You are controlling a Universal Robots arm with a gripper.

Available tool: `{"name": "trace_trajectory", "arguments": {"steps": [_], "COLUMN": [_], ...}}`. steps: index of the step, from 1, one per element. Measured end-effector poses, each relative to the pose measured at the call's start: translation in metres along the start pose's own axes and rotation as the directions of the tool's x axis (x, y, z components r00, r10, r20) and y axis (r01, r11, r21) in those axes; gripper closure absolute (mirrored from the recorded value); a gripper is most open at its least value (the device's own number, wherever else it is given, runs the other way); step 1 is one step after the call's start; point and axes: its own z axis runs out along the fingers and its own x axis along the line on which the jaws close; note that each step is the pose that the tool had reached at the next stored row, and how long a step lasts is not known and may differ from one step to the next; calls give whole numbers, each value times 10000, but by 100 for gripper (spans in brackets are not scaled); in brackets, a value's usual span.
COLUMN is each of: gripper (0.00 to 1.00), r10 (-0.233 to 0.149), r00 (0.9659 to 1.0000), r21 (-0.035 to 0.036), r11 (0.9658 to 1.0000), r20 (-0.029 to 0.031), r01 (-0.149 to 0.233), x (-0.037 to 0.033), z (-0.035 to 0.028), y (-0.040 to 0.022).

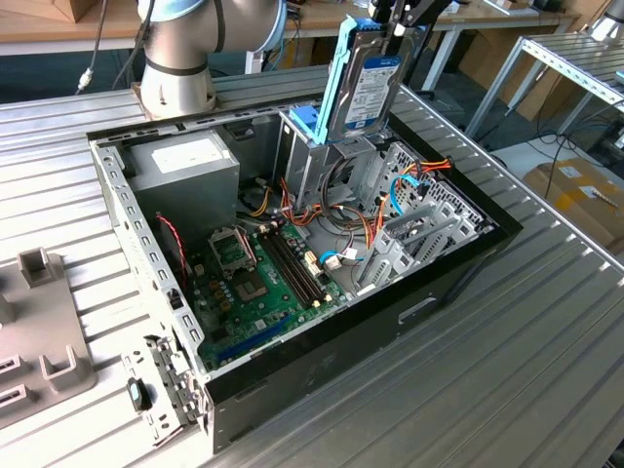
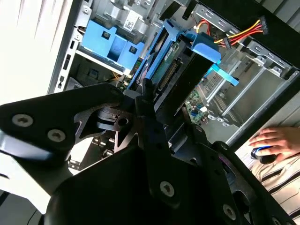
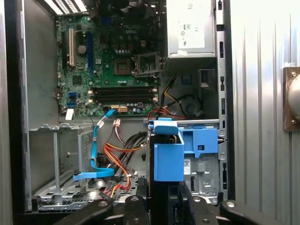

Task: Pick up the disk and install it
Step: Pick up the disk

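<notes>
The disk (image 1: 366, 88), a grey drive with a blue-and-white label in a bright blue carrier, hangs upright above the open computer case (image 1: 458, 278). My gripper (image 1: 398, 27) is shut on its top edge. Its lower end sits just over the metal drive cage (image 1: 327, 166) at the case's far side. In the first wrist view the disk (image 3: 168, 157) appears end-on, with its blue carrier facing the camera. In the second wrist view the disk (image 2: 164, 63) runs out from between my black fingers (image 2: 146, 93) toward the cage.
A bare blue bracket (image 1: 304, 119) sits in the cage beside the disk. Motherboard (image 1: 253, 283), power supply (image 1: 185, 161) and loose cables (image 1: 409, 185) lie inside the case. The arm's base (image 1: 180, 58) stands behind. A person's hand (image 2: 276, 140) rests outside the case.
</notes>
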Motion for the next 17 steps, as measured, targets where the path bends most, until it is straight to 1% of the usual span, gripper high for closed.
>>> {"name": "trace_trajectory", "arguments": {"steps": [3,4,9,10,12,15,16,17], "gripper": [65,65,65,65,65,65,65,65], "r10": [1,0,0,1,1,0,1,1], "r00": [10000,10000,10000,10000,10000,10000,9999,9999], "r21": [0,0,0,0,1,2,2,3], "r11": [10000,10000,10000,10000,10000,10000,10000,10000], "r20": [-5,-8,-16,-20,-43,-80,-121,-142], "r01": [-1,0,0,-1,-1,0,-1,-1], "x": [78,114,231,270,333,384,417,447], "z": [1,0,0,0,1,1,1,1], "y": [-2,-3,-5,-6,-7,-9,-10,-10]}}
